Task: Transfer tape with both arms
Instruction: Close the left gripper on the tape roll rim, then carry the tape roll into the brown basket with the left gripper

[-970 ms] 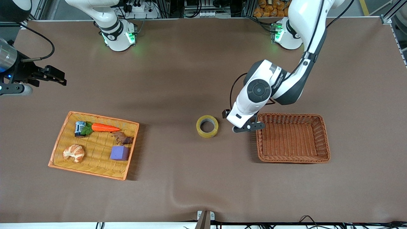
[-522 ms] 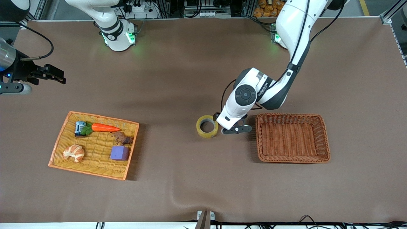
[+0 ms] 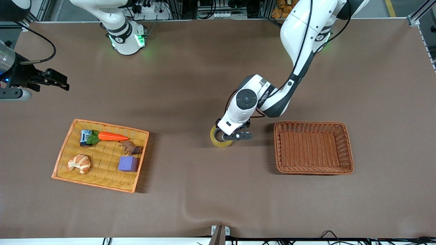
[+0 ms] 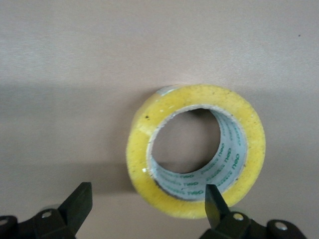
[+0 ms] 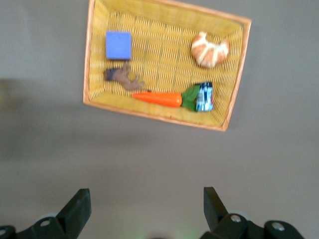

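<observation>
Left hand poised over the tape

I see the roll lying flat, hole up, mid-worktop; left hand spread, one finger over its rim; right hand waits released, well apart.

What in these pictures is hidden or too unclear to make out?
- Tape: in the front view the left tool and its wrist cover much of the ring.
- Print inside the tape's core: too small to read in the left wrist view.
- Small blue-and-white item in the yellow basket: partly under the carrot's leaves; label unreadable.
- Right tool: its arm is cut off by the front view's edge.
</observation>
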Tool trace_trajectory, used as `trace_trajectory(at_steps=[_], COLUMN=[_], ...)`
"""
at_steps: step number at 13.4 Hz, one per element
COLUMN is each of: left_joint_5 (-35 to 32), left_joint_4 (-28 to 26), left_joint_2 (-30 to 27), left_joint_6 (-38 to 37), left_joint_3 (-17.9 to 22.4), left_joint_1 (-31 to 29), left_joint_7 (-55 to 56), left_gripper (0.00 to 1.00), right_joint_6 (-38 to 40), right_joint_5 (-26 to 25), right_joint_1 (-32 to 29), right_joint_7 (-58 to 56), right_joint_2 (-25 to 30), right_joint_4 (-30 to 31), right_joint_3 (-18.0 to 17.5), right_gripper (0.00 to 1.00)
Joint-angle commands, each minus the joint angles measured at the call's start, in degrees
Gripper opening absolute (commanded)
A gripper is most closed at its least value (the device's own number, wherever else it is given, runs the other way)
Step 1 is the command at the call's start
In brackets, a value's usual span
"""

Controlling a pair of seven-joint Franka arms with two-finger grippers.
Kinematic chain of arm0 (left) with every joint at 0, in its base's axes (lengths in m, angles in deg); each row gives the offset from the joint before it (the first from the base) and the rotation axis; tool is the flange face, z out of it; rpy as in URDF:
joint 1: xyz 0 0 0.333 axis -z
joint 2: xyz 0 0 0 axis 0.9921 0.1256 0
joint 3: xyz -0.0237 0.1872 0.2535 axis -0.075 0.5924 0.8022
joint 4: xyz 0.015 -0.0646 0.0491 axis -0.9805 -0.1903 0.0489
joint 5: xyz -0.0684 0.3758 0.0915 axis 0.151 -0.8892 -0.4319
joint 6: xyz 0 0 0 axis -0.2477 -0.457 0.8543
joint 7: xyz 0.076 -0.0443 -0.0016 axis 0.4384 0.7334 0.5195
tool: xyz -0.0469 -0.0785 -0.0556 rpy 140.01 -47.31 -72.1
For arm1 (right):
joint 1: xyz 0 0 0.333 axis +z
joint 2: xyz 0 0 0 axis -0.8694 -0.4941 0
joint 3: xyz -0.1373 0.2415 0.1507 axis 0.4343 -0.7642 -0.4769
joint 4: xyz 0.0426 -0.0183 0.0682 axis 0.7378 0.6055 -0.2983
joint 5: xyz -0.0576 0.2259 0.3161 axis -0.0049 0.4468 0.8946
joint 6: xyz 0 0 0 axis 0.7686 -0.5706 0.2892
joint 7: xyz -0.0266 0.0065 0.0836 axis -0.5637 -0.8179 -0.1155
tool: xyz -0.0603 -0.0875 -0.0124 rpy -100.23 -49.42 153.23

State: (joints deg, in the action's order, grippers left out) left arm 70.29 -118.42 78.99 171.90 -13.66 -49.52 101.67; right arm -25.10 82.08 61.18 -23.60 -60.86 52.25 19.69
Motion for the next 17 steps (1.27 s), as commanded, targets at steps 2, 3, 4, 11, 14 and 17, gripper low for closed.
trace_trajectory(at_steps=[2,3,4,11,14,17], left_joint_5=[-1.1,-1.1,-1.1,-1.1,-1.3,-1.2], left_joint_4=[2.0,2.1,2.1,2.6,3.3,2.5], left_joint_2=[2.4,2.9,3.2,3.2,0.8,-5.5], left_joint_6=[2.0,2.5,3.2,4.2,4.0,0.2], left_joint_3=[0.6,0.7,0.7,0.8,1.0,0.3], left_joint_1=[0.2,0.2,0.2,0.0,-1.5,-6.1], left_joint_7=[-0.1,-0.1,-0.2,0.1,-0.8,-3.3], left_gripper=[0.87,0.83,0.75,0.0,0.0,0.0], right_joint_6=[-0.4,-0.5,-0.5,-0.9,-0.9,-0.5], right_joint_5=[0.1,-0.1,-0.8,-1.1,-1.2,-1.3], right_joint_1=[-1.3,-1.4,-1.4,-2.1,-3.1,-3.3], right_joint_7=[-0.7,-0.7,-0.7,0.1,0.1,0.1], right_joint_2=[0.9,0.9,0.9,-1.4,-1.1,-1.1], right_joint_4=[-2.0,-2.2,-2.4,-4.0,-4.1,-3.6], right_joint_3=[-0.6,-0.6,-0.6,-0.3,-0.4,-0.3], right_gripper=[1.0,1.0,1.0,1.0,1.0,1.0])
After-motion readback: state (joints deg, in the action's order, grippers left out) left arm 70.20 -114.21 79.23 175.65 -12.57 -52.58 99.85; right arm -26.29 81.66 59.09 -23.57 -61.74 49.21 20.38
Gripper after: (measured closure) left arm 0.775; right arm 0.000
